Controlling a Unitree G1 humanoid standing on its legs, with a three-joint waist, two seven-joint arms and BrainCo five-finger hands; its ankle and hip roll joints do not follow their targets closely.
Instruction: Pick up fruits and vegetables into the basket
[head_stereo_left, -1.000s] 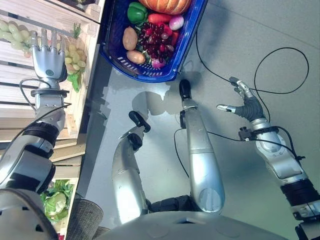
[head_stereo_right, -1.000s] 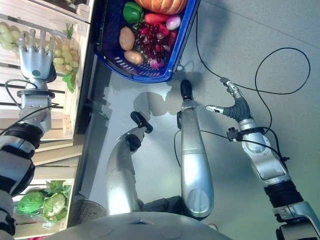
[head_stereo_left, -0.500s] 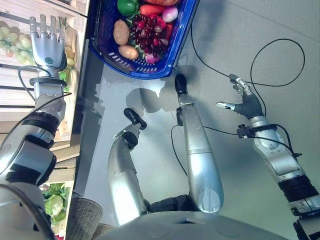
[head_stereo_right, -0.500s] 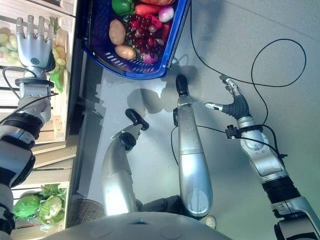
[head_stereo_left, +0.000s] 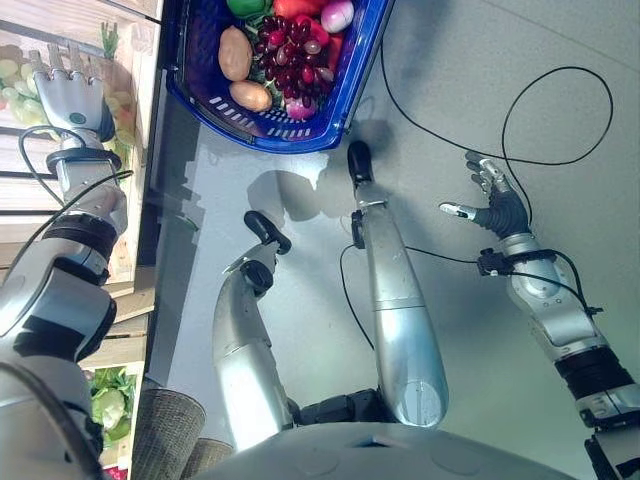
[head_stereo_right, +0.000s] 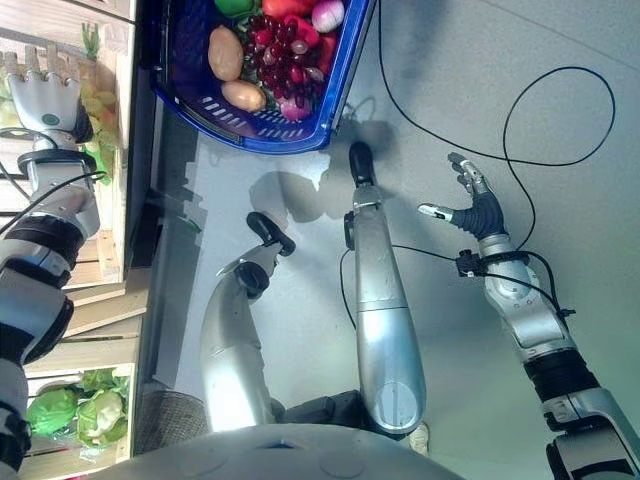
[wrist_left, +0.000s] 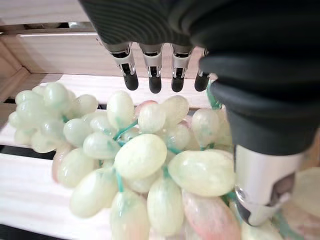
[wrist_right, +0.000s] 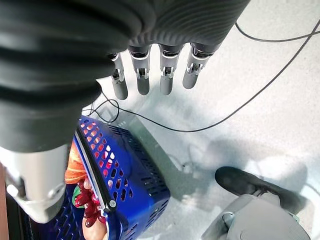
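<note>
Overhead, left hand (head_stereo_left: 70, 97) — fingers (wrist_left: 152, 75) straight — above green grapes (wrist_left: 140, 160).

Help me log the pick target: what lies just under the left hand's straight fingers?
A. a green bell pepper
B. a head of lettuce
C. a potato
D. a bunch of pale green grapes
D: in the left wrist view the left hand hangs open above a bunch of pale green grapes lying on the wooden shelf.

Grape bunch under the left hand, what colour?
Pale green grape bunch, some pink-tinged; left wrist view.
</note>
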